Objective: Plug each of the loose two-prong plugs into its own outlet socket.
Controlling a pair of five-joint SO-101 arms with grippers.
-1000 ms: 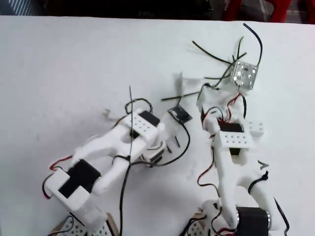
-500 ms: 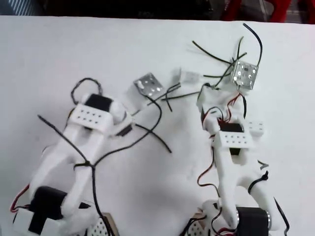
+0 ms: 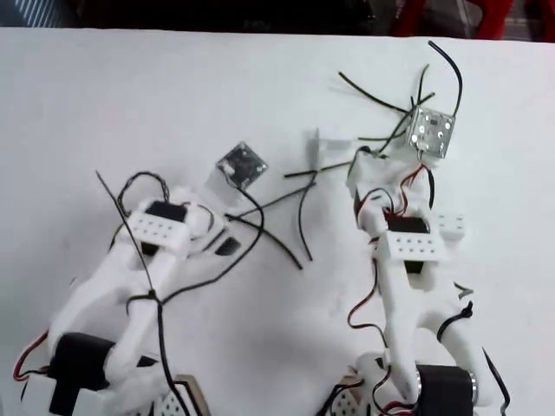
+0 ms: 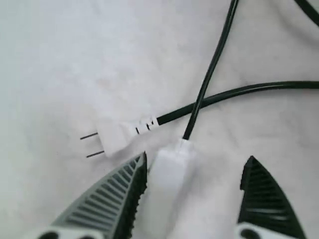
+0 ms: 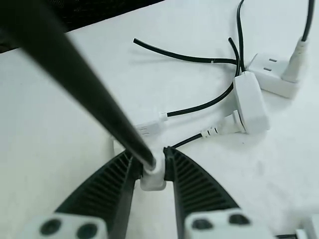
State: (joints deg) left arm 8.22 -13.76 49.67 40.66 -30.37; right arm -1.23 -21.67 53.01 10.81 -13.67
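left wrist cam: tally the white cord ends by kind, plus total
Loose two-prong plug, lying flat on its black cord: 1
Plain white block on a black cord, between the open left tool's fingers: 1
Total: 2

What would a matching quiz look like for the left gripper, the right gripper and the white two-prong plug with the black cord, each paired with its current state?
Things:
1. left gripper
2. right gripper
3. white two-prong plug with black cord

States:
A. lying on the white table, prongs bare
B. shut on a small white connector with a black cord
C. open, with a white block between its fingers

Pairs: 1-C, 2-B, 3-A
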